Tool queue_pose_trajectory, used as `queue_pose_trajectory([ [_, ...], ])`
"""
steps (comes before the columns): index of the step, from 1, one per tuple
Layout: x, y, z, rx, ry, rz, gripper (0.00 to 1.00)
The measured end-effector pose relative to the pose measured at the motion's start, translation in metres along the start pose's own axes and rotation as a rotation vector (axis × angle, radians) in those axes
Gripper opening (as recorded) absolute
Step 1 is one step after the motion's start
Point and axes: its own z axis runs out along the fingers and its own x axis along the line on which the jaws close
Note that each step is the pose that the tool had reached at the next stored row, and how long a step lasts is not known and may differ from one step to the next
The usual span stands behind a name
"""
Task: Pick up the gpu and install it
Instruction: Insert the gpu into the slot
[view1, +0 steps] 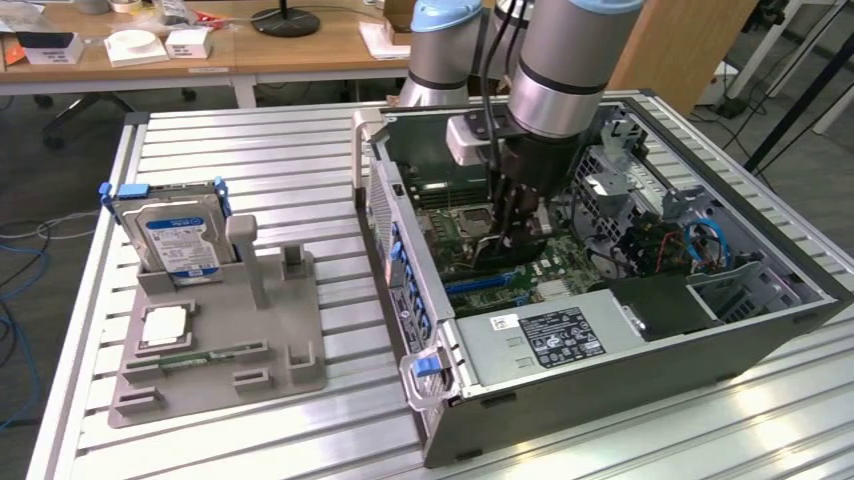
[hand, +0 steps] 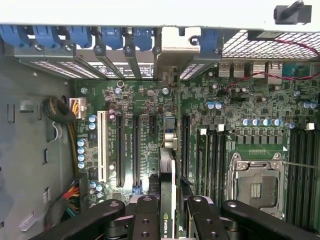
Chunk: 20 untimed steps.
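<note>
Ribbed aluminium tabletop (view1: 267, 150) fronts an office of wooden desks; on it, an open computer case (view1: 747, 340) lies on its side.

Near field, exterior view: at 9 o'clock from the case stands a grey parts fixture (view1: 220, 345), with a silver hard drive (view1: 176, 235) upright at its 11 o'clock corner and a narrow memory stick (view1: 207, 356) flat near its front edge.

Middle field: the arm descends into the case, its gripper (view1: 518, 232) poised over the motherboard (view1: 567, 260).

Wrist view: the gripper (hand: 167, 212) is partly closed, its fingers (hand: 146, 220) clamping the gpu (hand: 167, 200) edge-on. The card's silver bracket (hand: 176, 50) sits at 12 o'clock, against the rear slot openings, and the card runs along the gap between two black expansion slots (hand: 136, 150).

Step in hand, by judgement: insertion, with the card aligned but its seating not discernible. Completion calls for a straight downward press, bracket kept in its opening.
</note>
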Motion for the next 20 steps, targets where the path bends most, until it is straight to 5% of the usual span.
queue_pose_trajectory([
  [20, 0.001, 0.0005, 0.0154, -0.0001, 0.0003, 0.0, 0.26],
])
